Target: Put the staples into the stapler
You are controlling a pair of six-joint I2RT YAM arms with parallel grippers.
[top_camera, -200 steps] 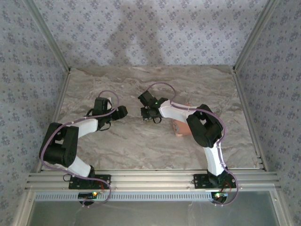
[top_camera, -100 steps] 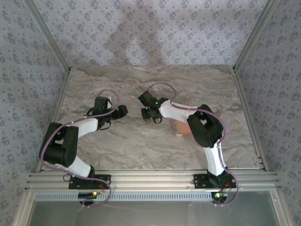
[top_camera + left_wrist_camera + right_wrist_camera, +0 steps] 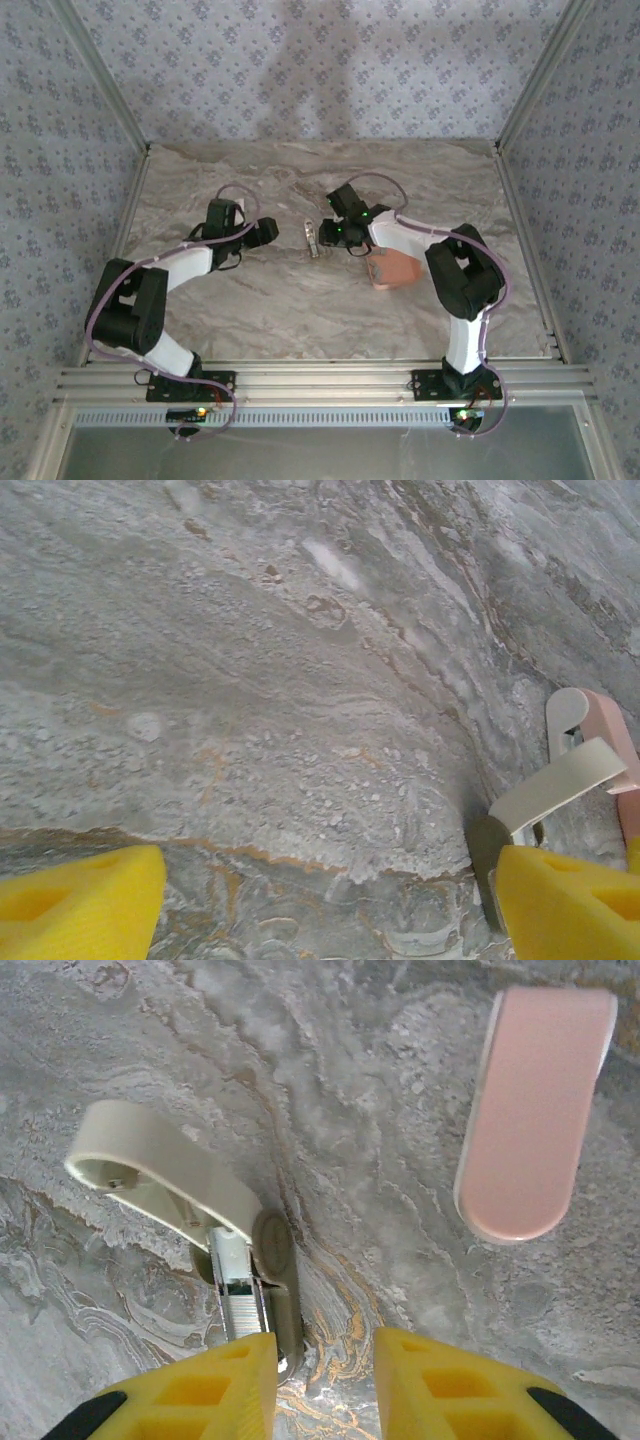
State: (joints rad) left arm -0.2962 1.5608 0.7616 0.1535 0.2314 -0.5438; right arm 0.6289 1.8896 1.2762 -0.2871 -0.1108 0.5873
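now: stapler lying open on the table, both pincers free

surface and room: you have a marbled grey-beige table (image 3: pixel 250 300), walls (image 3: pixel 330 70) papered in a small floral print, and aluminium rails (image 3: pixel 320 380) along the near edge.

the stapler (image 3: pixel 311 238) lies near the middle of the table, between the left gripper (image 3: pixel 270 232) and the right gripper (image 3: pixel 328 236), closer to the right one. the salmon tray (image 3: pixel 395 270) sits by the right forearm, apart from the stapler.

changed from a second ago: your right gripper has drawn back to the right, and the stapler it was covering now lies in plain sight. more of the tray shows. the left gripper has edged slightly forward.

view by view: the right wrist camera gives you the detail. the stapler's whitish arm is hinged up, its metal channel is bared, and its near end lies just ahead of the left of two yellow pads (image 3: pixel 200 1395). those pads stand narrowly apart with nothing between them. a pink oblong piece (image 3: pixel 535 1110) lies well apart from the stapler. the left wrist camera shows its pads spread wide over bare table, with the stapler at the right edge.
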